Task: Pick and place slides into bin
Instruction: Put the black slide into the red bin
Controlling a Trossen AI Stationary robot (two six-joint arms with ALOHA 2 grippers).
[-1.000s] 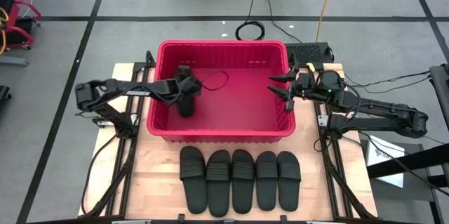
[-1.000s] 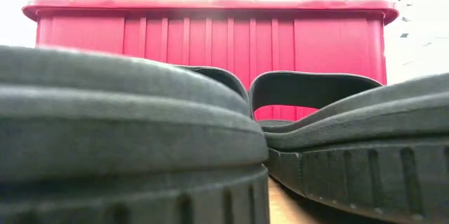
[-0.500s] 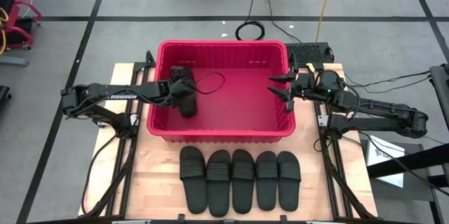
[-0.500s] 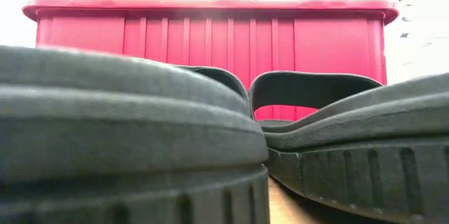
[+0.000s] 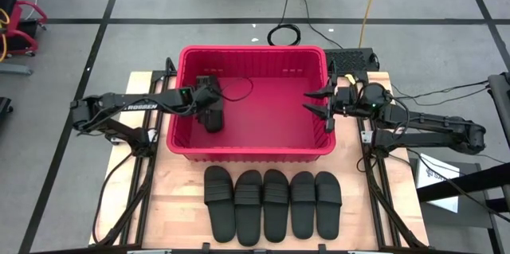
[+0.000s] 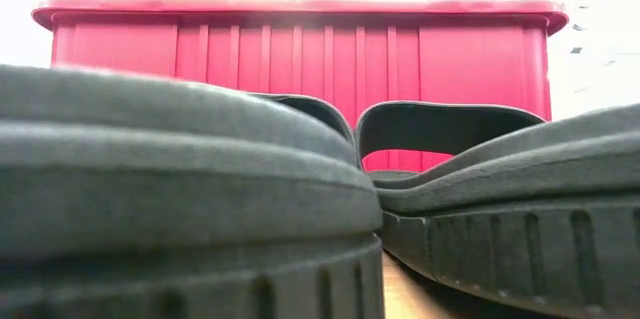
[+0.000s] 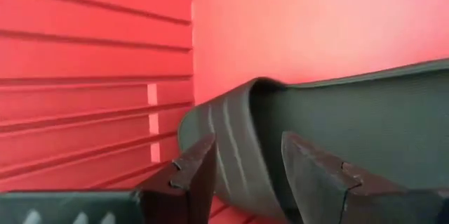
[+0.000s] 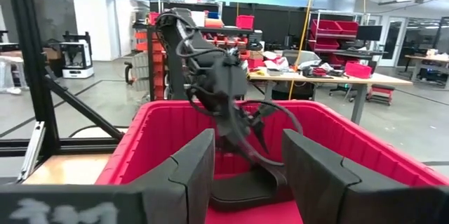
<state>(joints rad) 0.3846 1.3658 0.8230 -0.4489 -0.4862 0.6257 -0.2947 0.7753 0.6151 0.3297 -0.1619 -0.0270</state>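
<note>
One black slide (image 5: 212, 119) lies on the floor of the red bin (image 5: 252, 152), near its left wall. My left gripper (image 5: 208, 101) is inside the bin right above it, open. In the left wrist view (image 7: 249, 140) its fingers stand on either side of the slide's ribbed strap (image 7: 228, 147). My right gripper (image 5: 312, 101) is open and empty at the bin's right rim, pointing into the bin (image 8: 249, 136). Several more black slides (image 5: 271, 202) lie side by side, soles down, on the table in front of the bin. They fill the low view (image 6: 180, 189). My left gripper comes at the slide's strap (image 7: 228, 147) from above, slanting down, with one finger (image 7: 196, 171) outside the strap and the other (image 7: 309, 168) by its opening. I cannot tell whether either finger touches the strap. The slide lies on the bin floor.
The bin's ribbed left wall (image 7: 84, 76) is close beside my left gripper. A dark cable (image 5: 239, 91) loops from the left wrist over the bin floor. The rest of the bin floor (image 5: 271, 119) is bare. Metal frame rails (image 5: 374, 182) run along both table sides.
My left arm has drawn its elbow further out beyond the table's left edge. Its gripper has shifted slightly toward the bin's front wall and stays over the slide. The cable loop has moved with it. The slide has stayed where it was.
</note>
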